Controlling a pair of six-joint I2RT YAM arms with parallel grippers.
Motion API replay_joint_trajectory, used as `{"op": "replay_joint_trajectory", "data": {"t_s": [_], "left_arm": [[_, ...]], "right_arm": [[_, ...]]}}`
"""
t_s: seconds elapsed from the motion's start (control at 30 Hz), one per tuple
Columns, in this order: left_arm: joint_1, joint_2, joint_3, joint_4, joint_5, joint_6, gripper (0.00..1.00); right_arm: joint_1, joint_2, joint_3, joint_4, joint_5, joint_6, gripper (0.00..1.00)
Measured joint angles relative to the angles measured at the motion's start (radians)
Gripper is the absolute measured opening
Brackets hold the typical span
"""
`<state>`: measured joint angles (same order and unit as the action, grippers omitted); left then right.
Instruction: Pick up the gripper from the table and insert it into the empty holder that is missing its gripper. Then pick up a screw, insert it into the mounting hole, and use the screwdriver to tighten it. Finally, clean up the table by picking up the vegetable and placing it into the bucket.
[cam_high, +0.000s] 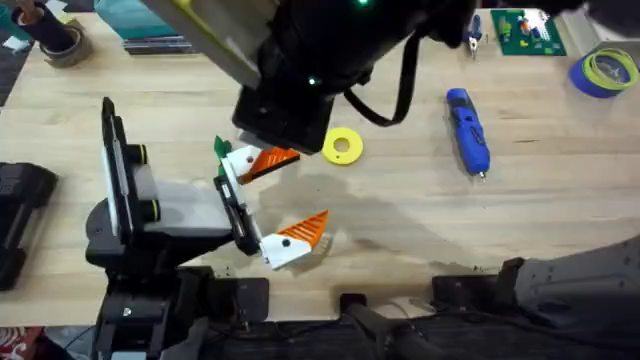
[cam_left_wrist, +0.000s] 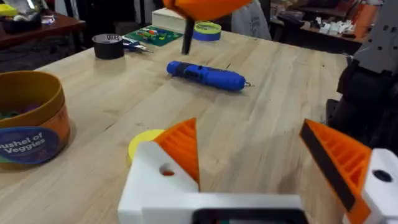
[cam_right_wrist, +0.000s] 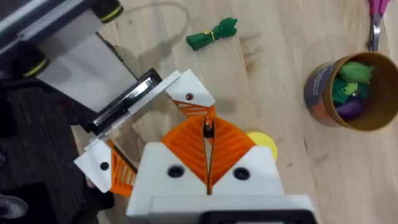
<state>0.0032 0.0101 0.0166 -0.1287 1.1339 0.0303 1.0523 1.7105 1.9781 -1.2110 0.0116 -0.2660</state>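
1. The screw step seemed in hand: both fingers of the left pincer (cam_left_wrist: 249, 132) carried orange wedges and stood wide apart above the worktop (cam_high: 400, 230).
2. The right pincer (cam_right_wrist: 208, 138) was closed on a small dark piece, apparently a screw (cam_right_wrist: 208, 128), just beside the holder (cam_right_wrist: 186, 93).
3. Next it needed lining up with the mounting hole; the screwdriver (cam_high: 468, 130) lay well apart.
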Motion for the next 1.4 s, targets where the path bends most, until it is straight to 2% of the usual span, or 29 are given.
{"op": "replay_joint_trajectory", "data": {"t_s": [0.53,1.4], "left_arm": [[0.000,0.000,0.000,0.000,0.000,0.000,0.985],[0.000,0.000,0.000,0.000,0.000,0.000,0.986]], "right_arm": [[0.015,0.073,0.002,0.037,0.000,-0.012,0.005],[0.025,0.074,-0.064,0.094,-0.056,-0.020,0.005]]}}
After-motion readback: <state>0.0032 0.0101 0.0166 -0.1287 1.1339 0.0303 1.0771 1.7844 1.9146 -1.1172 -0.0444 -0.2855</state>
